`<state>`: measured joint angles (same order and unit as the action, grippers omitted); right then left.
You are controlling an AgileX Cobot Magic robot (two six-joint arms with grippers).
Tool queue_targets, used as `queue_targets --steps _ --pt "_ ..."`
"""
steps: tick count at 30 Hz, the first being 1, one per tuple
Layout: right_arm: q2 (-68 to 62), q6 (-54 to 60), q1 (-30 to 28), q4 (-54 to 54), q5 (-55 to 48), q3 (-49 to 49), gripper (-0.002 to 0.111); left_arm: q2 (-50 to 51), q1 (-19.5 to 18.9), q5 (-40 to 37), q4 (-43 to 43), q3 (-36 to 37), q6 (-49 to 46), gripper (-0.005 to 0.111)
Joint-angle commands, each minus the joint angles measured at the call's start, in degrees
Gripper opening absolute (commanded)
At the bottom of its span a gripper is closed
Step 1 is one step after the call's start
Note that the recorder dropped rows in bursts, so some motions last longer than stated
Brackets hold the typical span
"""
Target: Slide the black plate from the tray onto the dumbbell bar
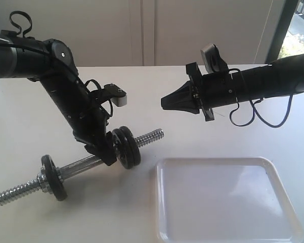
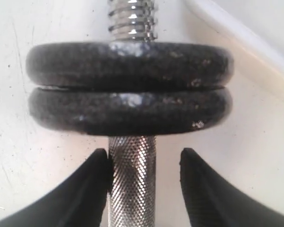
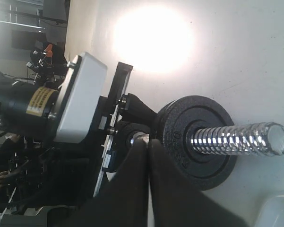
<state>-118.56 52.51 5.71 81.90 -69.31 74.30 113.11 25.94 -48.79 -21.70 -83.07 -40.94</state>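
Left gripper [image 2: 144, 152] straddled the bar [image 2: 131, 189], jaws parted, only one finger touching it. The plate [image 2: 127, 64] sat on the bar against another disc [image 2: 127, 111], near the tray [image 1: 217, 202]. Right gripper [image 1: 164, 103] hung closed. A yellow label's [image 3: 38, 101] writing was unreadable

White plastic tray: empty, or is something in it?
Empty. The shallow white plastic tray shows only bare glossy floor; two round black iron discs sit together on the chrome dumbbell bar.
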Motion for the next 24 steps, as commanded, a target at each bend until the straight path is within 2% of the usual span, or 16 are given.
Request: queue_targets --steps 1,7,24 --pt "0.6 0.1 -0.3 0.5 -0.7 0.5 0.000 -0.4 0.0 -1.0 -0.8 1.3 0.2 0.058" --pt "0.6 0.1 -0.3 0.5 -0.7 0.5 0.000 -0.4 0.0 -0.1 0.1 3.3 0.2 0.061" --pt "0.6 0.1 -0.3 0.5 -0.7 0.5 0.000 -0.4 0.0 -0.1 1.3 3.3 0.2 0.063"
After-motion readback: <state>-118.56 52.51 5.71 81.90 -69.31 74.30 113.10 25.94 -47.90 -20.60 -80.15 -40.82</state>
